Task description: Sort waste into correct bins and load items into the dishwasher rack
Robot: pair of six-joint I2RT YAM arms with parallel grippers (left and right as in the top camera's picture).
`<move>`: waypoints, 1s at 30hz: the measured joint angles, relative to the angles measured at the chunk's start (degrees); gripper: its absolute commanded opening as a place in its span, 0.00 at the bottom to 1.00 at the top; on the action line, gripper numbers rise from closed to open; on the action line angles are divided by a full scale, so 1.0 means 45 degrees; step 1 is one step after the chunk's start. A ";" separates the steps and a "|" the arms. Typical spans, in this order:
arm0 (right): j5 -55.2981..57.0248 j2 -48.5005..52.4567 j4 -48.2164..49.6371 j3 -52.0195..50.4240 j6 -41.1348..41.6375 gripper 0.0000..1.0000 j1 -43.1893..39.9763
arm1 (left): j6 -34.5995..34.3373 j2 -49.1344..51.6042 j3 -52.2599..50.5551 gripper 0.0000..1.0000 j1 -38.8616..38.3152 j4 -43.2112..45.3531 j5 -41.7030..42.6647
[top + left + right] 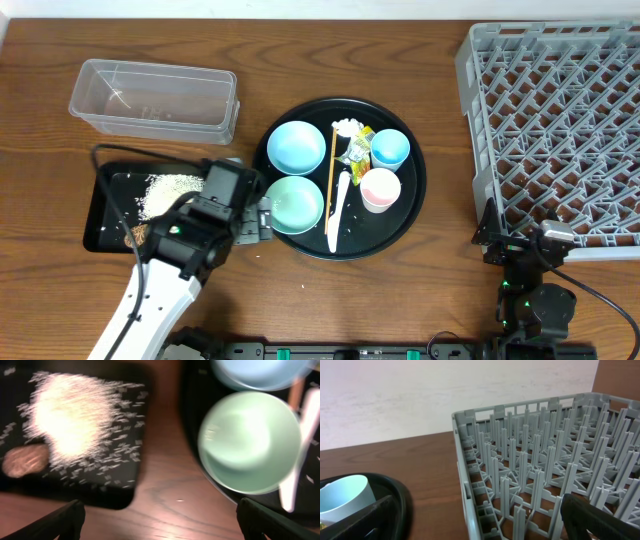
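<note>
Overhead: left gripper [258, 216], jaws spread wide and gripping nothing, low over bare bench between shallow black tray [108, 200] at the left edge and large round black tray [405, 222] at mid-bench. Loose rice [168, 188] and small brown lump [138, 235] lying in the shallow tray. Clear tub [155, 97] beyond it, toward the far left corner, apparently holding nothing. On the round tray: light-blue bowl [296, 146], mint bowl [293, 203] nearest the jaws, blue cup [389, 149], pink-white cup [380, 189], white spoon [337, 215] and chopstick [332, 165], plus crumpled tissue [346, 127] and yellow-green wrapper [358, 146] near its far rim. Grey dishwasher rack [560, 120] along the right edge, no dish in it. Right gripper [520, 243] parked at the rack's near left corner.

Left wrist: blurred. Dark fingertips [60, 522] far apart at the lower corners, wood grain between them. Rice heap and brown lump to one side, mint bowl to the other, spoon just beside it.

Right wrist: jaws likewise spread and empty, facing the rack's near wall, with what is probably the blue cup low at the side on the round tray.

Judged a pause between steps: food scraps binned, tissue and wrapper unsorted, loading not begun. Next, probably a short reach to the shallow tray's near left edge.
</note>
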 measured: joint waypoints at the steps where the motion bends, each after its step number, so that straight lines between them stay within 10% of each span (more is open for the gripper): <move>1: 0.0000 0.0000 0.0000 0.0000 0.0000 0.99 0.0000 | -0.0151 -0.0058 0.0000 0.98 0.0189 -0.0175 -0.0136; 25: -0.0005 0.0005 0.0073 0.0000 0.0019 0.99 0.0000 | -0.3609 -0.0680 0.0000 0.98 0.4896 -0.1860 -0.0656; 30: -0.2157 0.0005 0.0165 0.0000 0.2943 0.99 0.0000 | -0.4133 -0.0680 0.0000 0.98 0.5659 -0.1904 -0.0656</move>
